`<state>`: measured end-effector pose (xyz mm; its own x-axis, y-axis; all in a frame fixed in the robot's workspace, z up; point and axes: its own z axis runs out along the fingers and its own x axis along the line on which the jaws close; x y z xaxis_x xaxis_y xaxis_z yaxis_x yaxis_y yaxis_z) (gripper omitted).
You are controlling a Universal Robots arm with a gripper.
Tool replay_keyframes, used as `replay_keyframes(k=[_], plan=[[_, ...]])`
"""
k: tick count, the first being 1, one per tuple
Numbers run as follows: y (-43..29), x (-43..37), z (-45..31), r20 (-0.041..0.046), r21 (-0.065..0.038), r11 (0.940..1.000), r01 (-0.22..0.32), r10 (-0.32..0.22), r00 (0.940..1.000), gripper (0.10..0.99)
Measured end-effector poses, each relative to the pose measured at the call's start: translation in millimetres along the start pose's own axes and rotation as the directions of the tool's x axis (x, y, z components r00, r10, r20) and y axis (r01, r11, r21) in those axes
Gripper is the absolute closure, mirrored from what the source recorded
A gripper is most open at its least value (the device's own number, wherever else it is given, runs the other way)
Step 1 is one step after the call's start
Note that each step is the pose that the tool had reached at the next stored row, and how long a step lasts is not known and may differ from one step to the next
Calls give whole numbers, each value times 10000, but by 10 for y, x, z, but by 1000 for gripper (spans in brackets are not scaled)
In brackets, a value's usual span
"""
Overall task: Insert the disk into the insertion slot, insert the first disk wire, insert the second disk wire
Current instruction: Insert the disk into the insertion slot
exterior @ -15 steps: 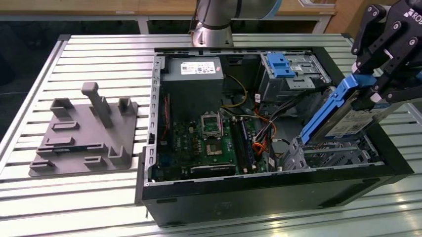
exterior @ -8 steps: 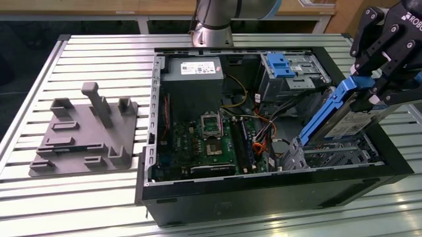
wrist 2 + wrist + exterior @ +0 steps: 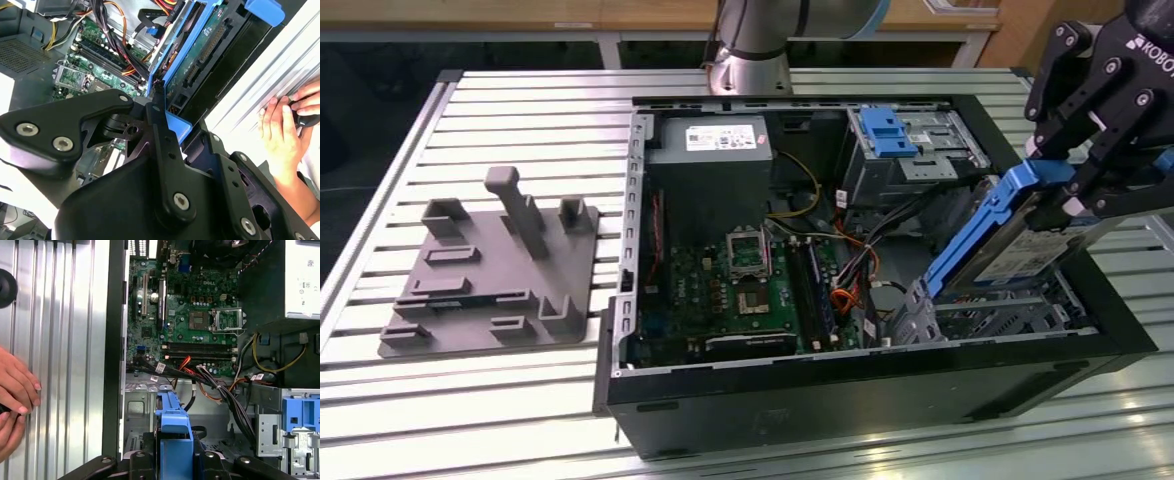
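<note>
Silver, flat and rectangular, with a white printed label and a bright blue plastic carrier around it, the disk (image 3: 1025, 250) stands steeply tilted over the near corner of the open black computer case (image 3: 854, 400), on the exterior view's right. Its lower end meets the mouth of the insertion slot (image 3: 1003, 318), a small grey perforated sheet-metal bay. Its handle end rises above the case wall. The black multi-link gripper (image 3: 1081, 178) is clamped on that upper end, jaws closed against the carrier.

Step in hand, by judgement: seating the disk, which looks barely begun. To do it well, the tilt should be brought into line with the bay before any push, so that both sides of the carrier enter the guides together. A skewed entry would likely jam against the perforated wall. The bundle of black, orange and red wires (image 3: 220, 390) lies just beside the bay in the first wrist view and should stay clear of the disk's underside. Pressure is best applied along the carrier's length and gently, since thin sheet metal may flex.

Pose: the arm's grey base column (image 3: 747, 50) stands at the far side of the case on the slatted metal table (image 3: 520, 110). The gripper comes in from the exterior view's right, pitched downward toward the case interior. A person's hand (image 3: 282, 127) rests on the table just outside the case wall, near the working corner.
</note>
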<state>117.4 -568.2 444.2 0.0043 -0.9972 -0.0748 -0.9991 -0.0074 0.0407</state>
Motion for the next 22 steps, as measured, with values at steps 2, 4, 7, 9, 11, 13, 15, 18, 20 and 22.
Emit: replay_keyframes(k=[2, 4, 7, 9, 11, 13, 15, 18, 20, 22], plan=[[0, 3, 7, 1, 0, 10000, 1, -1, 10000, 722], [-1, 4, 16, -1, 0, 10000, 0, 0, 10000, 722], [-2, 6, 40, 0, 0, 10000, 1, -1, 10000, 722], [-2, 7, 59, 1, 0, 10000, 1, -1, 10000, 722], [-3, 8, 76, -1, 0, 10000, 1, -1, 10000, 722], [-4, 10, 93, 0, 0, 10000, 1, -1, 10000, 722], [-5, 11, 110, 1, 0, 10000, 1, -1, 10000, 722], [-6, 13, 139, 0, -1, 10000, 1, -1, 10000, 722], [-7, 15, 160, -1, 0, 10000, 1, -1, 10000, 722], [-8, 16, 182, 0, 0, 10000, 1, -1, 10000, 722]])
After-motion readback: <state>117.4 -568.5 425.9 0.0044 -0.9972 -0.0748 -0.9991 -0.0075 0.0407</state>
